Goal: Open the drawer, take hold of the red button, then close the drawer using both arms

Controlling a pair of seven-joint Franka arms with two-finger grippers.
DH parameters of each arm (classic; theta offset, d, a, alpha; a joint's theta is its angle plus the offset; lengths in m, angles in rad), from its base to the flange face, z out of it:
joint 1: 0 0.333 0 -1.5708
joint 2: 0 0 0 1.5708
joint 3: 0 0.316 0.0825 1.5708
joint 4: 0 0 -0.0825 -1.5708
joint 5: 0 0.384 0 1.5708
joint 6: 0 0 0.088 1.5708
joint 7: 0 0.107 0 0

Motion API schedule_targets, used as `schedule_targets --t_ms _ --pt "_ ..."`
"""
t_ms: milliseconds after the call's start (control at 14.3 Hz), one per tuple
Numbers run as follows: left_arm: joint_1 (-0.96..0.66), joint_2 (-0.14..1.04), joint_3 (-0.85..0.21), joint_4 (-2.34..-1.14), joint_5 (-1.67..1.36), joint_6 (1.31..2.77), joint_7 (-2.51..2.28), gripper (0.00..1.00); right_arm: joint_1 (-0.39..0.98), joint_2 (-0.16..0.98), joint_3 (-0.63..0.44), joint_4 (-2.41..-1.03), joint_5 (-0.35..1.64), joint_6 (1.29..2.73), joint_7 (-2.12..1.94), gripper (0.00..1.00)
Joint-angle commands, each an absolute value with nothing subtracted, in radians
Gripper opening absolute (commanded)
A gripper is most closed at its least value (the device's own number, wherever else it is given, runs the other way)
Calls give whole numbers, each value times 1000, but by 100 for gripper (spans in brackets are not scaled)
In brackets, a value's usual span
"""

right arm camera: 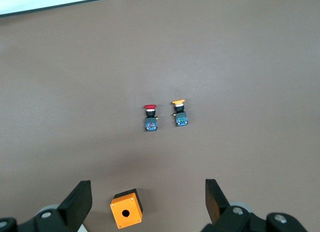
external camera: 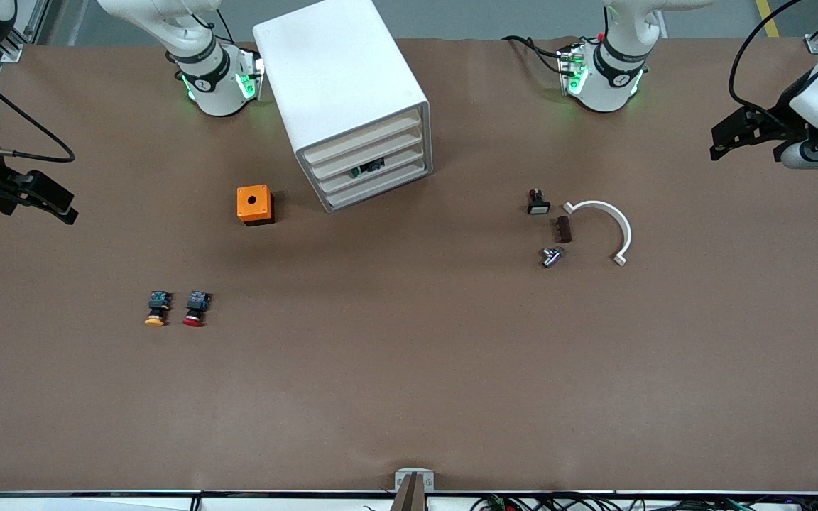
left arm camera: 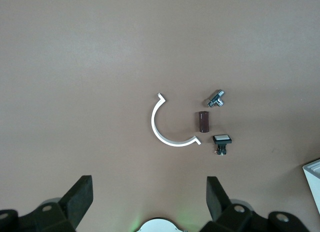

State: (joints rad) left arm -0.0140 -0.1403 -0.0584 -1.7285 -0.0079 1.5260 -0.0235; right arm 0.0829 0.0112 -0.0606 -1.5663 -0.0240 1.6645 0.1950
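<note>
- While both arms wait high at the table ends, you get left gripper (left arm camera: 147, 204) and right gripper (right arm camera: 147, 204) with fingers spread wide, holding nothing.
- Count: one cabinet (external camera: 341, 85), four drawer fronts, all shut; the drawer (external camera: 373, 169) shows a dark part at its slot.
- Two buttons: red button (external camera: 195, 308) just beside the yellow-capped button (external camera: 157, 309), toward the right arm's end.
- One orange cube (external camera: 255, 204) sits beside the cabinet.
- Four small parts cluster toward the left arm's end, including one white arc (external camera: 608, 227).
- You have bare table (external camera: 409, 397) all around the red button.

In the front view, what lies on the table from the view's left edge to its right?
Yellow-capped button → red-capped button → orange cube → white cabinet → white-faced switch → white curved bracket.
</note>
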Motion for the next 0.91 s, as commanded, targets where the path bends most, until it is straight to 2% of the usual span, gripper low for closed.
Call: schedule_targets --t_ms 0,841 --pt "-12 -149 -63 -1717 -2 1508 -17 100 64 6 -46 -1554 -26 1647 184 100" --pt "-11 -144 -61 -1704 -8 1508 -21 100 63 8 -48 -1546 -29 1640 179 100"
